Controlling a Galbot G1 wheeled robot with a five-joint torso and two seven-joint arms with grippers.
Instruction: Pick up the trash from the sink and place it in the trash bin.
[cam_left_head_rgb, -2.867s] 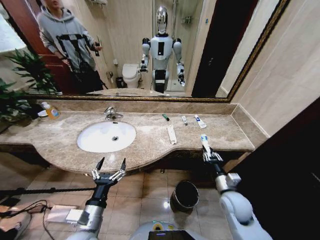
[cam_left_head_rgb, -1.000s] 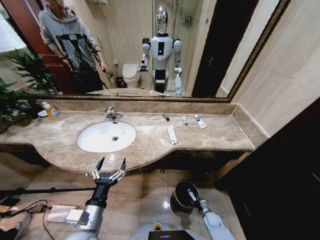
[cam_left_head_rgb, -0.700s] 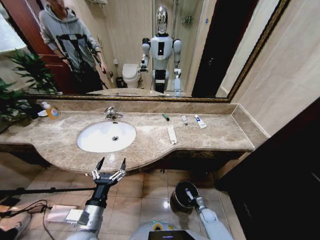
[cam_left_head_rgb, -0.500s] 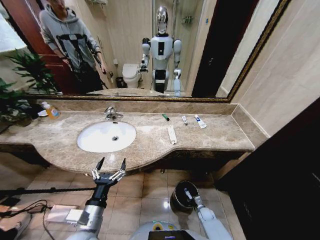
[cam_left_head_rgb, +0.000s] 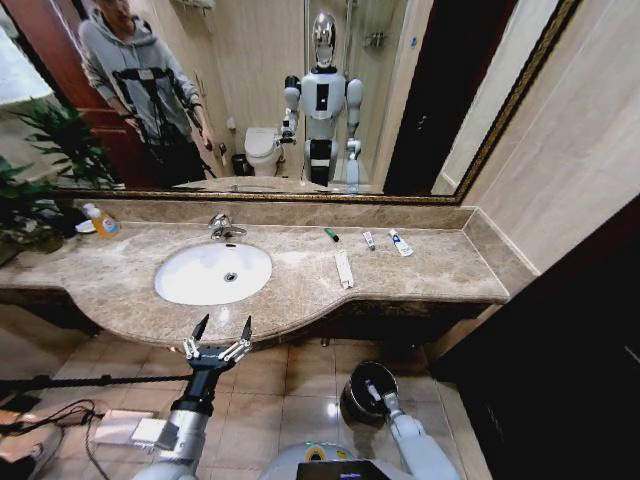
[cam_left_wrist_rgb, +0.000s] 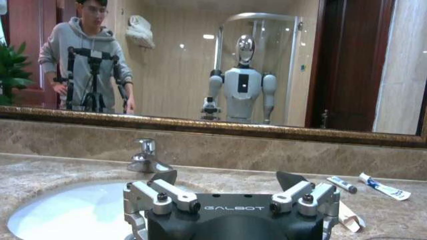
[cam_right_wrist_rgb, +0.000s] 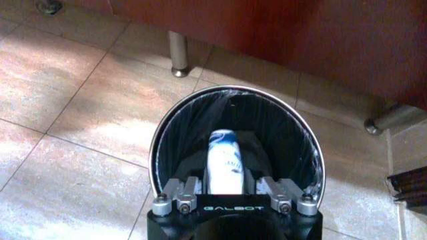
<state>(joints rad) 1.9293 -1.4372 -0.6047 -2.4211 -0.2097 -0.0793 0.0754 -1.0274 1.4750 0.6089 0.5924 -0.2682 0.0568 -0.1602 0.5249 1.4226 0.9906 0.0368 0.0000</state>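
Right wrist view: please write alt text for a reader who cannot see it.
The right pincer holds a white tube with blue marks over the open mouth of the round black trash bin, which stands on a tiled floor near metal legs.

Bathroom: marble vanity sink (cam_left_head_rgb: 213, 273), gilt mirror (cam_left_head_rgb: 300, 100), reflected toilet (cam_left_head_rgb: 262, 150).

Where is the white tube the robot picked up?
The white tube is in the right gripper, held over the open black trash bin on the tiled floor, below the right part of the countertop.
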